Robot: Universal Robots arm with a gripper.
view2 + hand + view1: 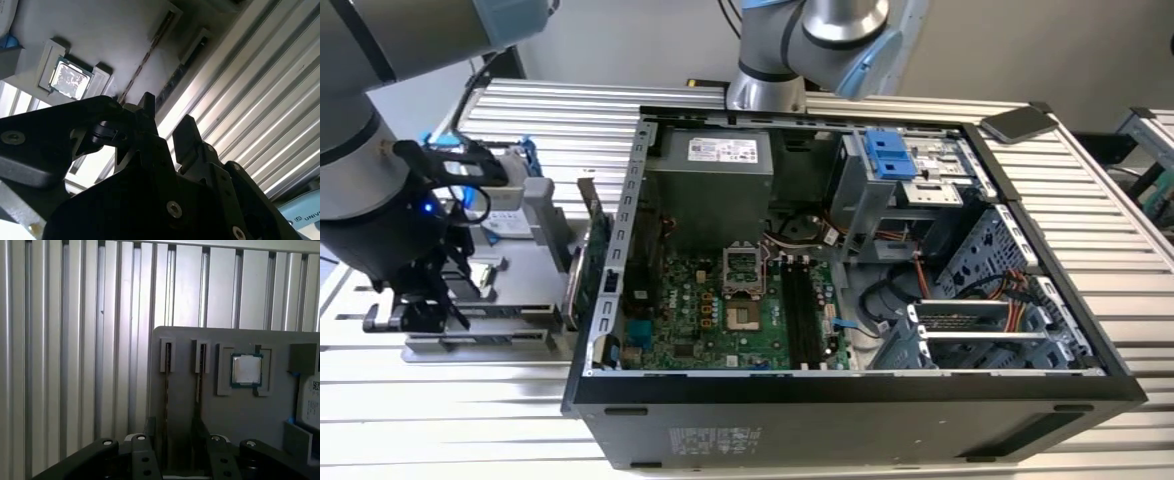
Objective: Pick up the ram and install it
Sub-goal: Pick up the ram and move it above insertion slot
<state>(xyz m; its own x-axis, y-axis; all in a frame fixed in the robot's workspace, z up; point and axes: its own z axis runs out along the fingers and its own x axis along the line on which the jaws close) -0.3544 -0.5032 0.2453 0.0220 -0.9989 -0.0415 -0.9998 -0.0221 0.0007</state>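
Two ram sticks stand on edge in slots of a grey holder point(240, 415). In the first wrist view they show as thin dark lines, one ram point(167, 390) beside the other ram point(199, 385). My gripper point(177, 435) hangs open just over their near ends, and its dark fingers point(152, 432) hold nothing. In the second wrist view the gripper point(167, 122) has a gap between its fingers, in line with one ram point(177, 75). In the exterior view the gripper point(416, 305) is over the holder point(494, 335), on that view's left, beside the computer case.
The open computer case point(854, 390) lies on a ribbed metal table point(520, 110), with black memory slots point(801, 310) on its motherboard. A green expansion card point(591, 250) stands at the case's outer wall. A processor chip point(246, 369) sits in the holder. A second arm's base point(767, 90) stands behind the case.
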